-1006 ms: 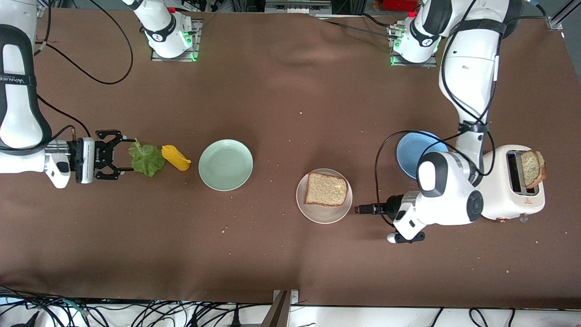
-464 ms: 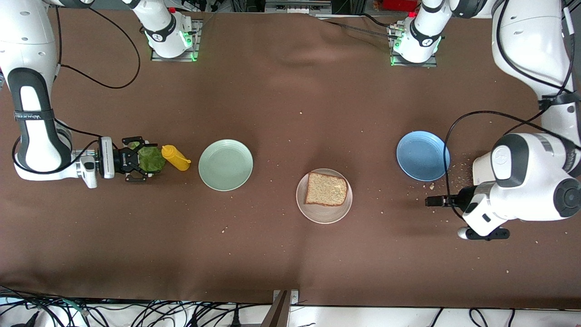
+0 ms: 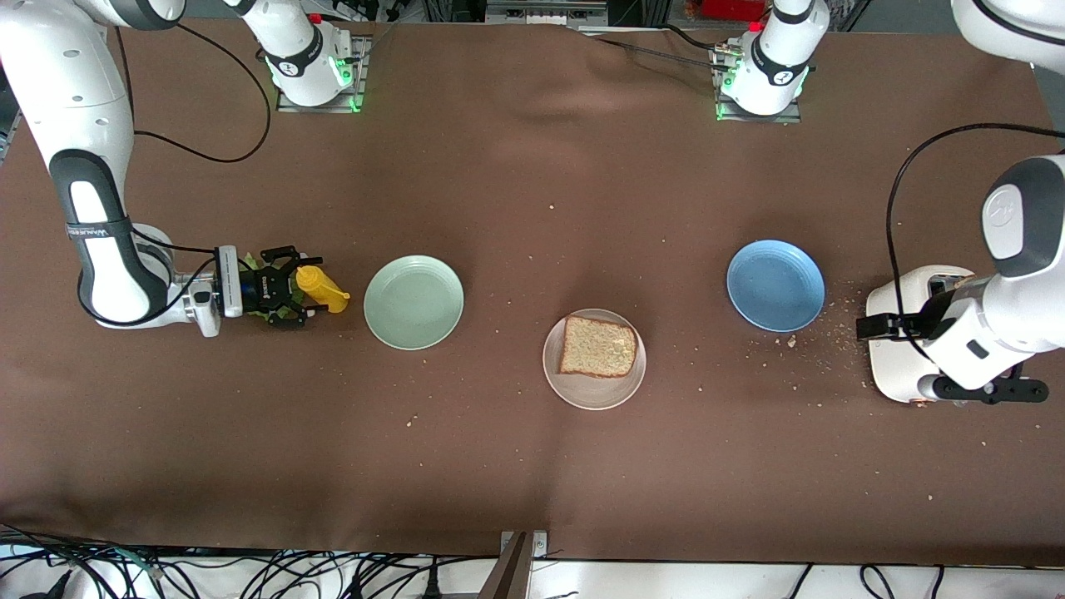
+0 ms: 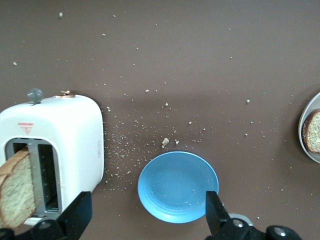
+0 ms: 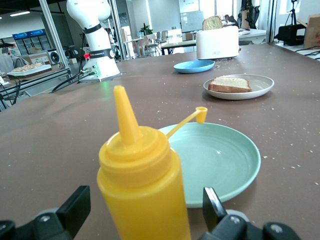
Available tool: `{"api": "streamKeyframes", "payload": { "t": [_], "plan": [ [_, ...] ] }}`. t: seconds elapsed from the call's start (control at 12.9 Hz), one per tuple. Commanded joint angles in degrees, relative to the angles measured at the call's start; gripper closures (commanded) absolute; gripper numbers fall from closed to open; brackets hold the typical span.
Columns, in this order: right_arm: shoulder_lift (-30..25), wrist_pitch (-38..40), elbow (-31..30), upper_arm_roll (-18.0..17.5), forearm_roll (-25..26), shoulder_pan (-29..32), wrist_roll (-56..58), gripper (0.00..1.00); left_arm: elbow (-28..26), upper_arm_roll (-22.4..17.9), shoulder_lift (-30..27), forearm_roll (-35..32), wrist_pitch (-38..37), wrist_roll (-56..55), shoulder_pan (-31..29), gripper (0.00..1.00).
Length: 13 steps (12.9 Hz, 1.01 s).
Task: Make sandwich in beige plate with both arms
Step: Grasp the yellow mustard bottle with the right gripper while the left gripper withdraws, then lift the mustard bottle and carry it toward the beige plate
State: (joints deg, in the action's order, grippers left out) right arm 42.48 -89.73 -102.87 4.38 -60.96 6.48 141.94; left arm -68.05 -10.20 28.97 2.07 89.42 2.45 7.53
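My worry is the right gripper (image 3: 293, 287) — jaws spread, low over the lettuce (image 3: 279, 314), right against the mustard bottle (image 3: 321, 289). If I close now I could grab or tip the bottle instead of the leaf. The mint plate (image 3: 413, 301) is bare, the beige plate (image 3: 593, 358) mid-table holds one bread slice (image 3: 598, 346), the blue plate (image 3: 775, 284) has nothing. The left gripper (image 4: 145, 220) hangs open and empty over the toaster (image 3: 894, 349) — the second slice (image 4: 17, 192) stands in its slot and could crumble if pinched hard.

Beige plate (image 3: 594, 393) (brown speckled bread (image 3: 599, 346)), mint plate (image 3: 413, 301), blue plate (image 3: 775, 284), seemingly plain yellow bottle (image 3: 320, 288).
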Motion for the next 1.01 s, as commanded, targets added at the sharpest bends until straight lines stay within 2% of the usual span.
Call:
{"api": "streamKeyframes", "payload": {
  "t": [0.0, 0.08, 0.15, 0.31, 0.54, 0.7, 0.85, 0.93],
  "plan": [
    [0.24, 1.05, -0.41, -0.17, -1.35, 0.64, 1.15, 0.67, -1.12, -0.17, -2.69, -3.56, -0.91, 0.01, -0.76, 0.00],
    [0.24, 1.31, -0.41, -0.17, -1.27, 0.64, 1.14, 0.97, -1.12, 0.00, -2.69, -2.95, -0.91, 0.10, -1.20, 0.00],
    [0.41, 1.75, 0.20, -0.17, -1.18, 0.55, 0.62, 1.00, -1.47, 0.18, -2.69, -3.03, -0.91, 0.10, -1.29, 0.00],
    [-0.02, 1.93, 0.99, -0.25, -0.92, 0.37, -1.39, 1.00, -1.56, 0.44, -2.51, -2.95, -0.91, 0.01, -1.12, 0.00],
    [-1.51, 1.76, 5.38, -0.25, 0.05, -2.69, -14.88, 1.00, -1.65, 0.44, -2.25, -2.86, -1.00, 0.01, -1.29, 0.00],
    [-1.43, 0.09, 10.91, -0.25, 3.02, -5.85, -25.53, 1.00, -1.74, 0.35, -2.16, -2.25, -0.91, 0.01, -1.29, 0.00],
    [-1.78, -3.33, 13.73, -0.08, 4.88, -10.15, -34.58, 1.00, -1.74, 0.44, -2.16, -1.89, -1.00, 0.01, -1.29, 0.00],
    [-1.78, -4.56, 16.62, -0.08, 7.58, -12.18, -39.94, 1.00, -1.82, 0.44, -2.16, -1.89, -0.92, 0.01, -1.29, 0.00]
  ]
}}
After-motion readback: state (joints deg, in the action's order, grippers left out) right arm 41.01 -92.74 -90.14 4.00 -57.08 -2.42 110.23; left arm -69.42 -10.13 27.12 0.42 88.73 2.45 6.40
